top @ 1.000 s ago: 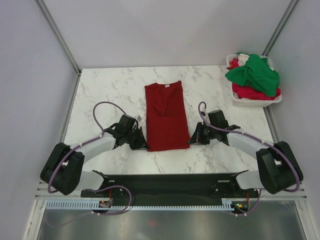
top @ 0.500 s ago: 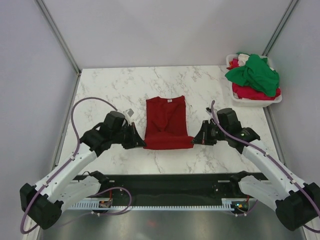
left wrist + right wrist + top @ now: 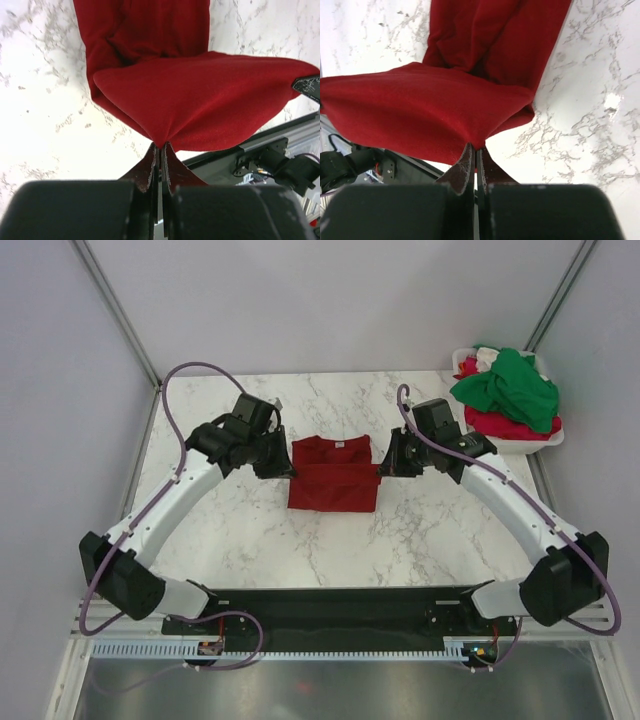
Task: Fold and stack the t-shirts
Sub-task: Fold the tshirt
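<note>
The dark red t-shirt (image 3: 333, 474) lies in the middle of the marble table, its near part lifted and doubled back over its far part. My left gripper (image 3: 288, 469) is shut on the shirt's left corner (image 3: 161, 142). My right gripper (image 3: 381, 469) is shut on its right corner (image 3: 476, 145). The held hem stretches between the two grippers above the rest of the shirt (image 3: 150, 30), which lies flat on the table (image 3: 500, 35). A bright green t-shirt (image 3: 508, 386) and a lighter red one (image 3: 505, 426) lie heaped in the basket.
The white plastic basket (image 3: 545, 439) stands at the table's far right corner. Bare marble (image 3: 330, 550) lies between the shirt and the black base rail (image 3: 340, 605). Grey walls close in the table's left, far and right sides.
Both grippers have carried the shirt's near hem away from the bases and over its far half. The long strip is now a short doubled rectangle. Both arms have stretched far forward.
</note>
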